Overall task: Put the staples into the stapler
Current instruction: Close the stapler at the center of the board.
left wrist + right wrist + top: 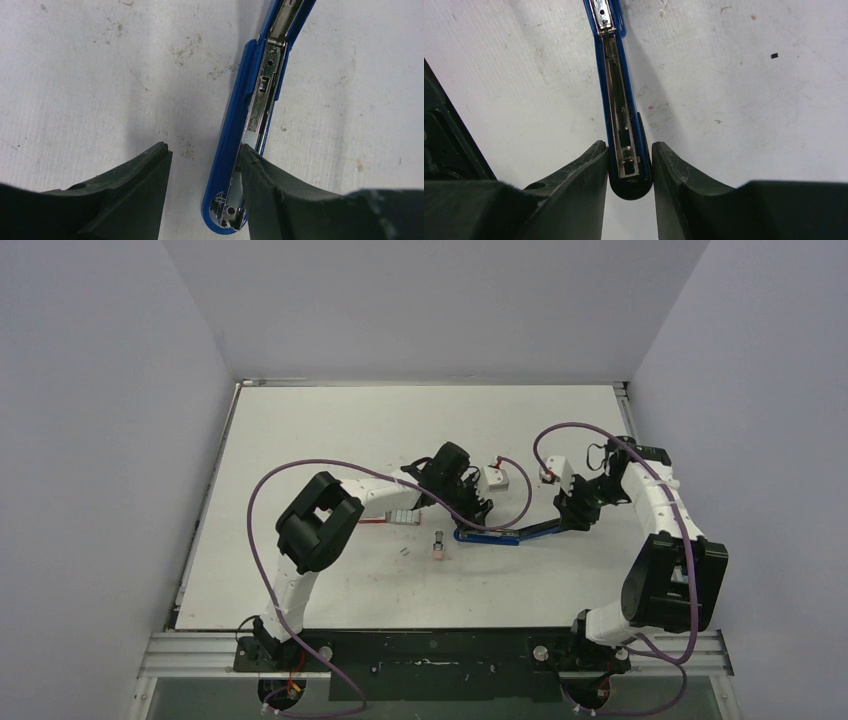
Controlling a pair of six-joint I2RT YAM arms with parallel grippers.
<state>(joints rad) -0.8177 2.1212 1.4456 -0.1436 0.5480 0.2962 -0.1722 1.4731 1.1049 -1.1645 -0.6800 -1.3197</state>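
The blue stapler [500, 533] is opened out mid-table, its black end held up off the table and its metal channel [264, 95] facing up. My left gripper [205, 149] is open over its blue end [227, 150]. The right finger [265, 185] rests against the channel, and the left finger stands apart on bare table. A short silvery strip of staples [250, 138] sits in the channel at that right fingertip. My right gripper [629, 146] is shut on the stapler's black end [630, 187], one finger on each side. The red-and-white staples box [395, 517] lies left of the left gripper [470, 510].
A small pink block [438, 546] stands just in front of the stapler's left end. A small white block sits on each gripper. Purple cables loop over both arms. White walls close the table [300, 440] at the back and sides.
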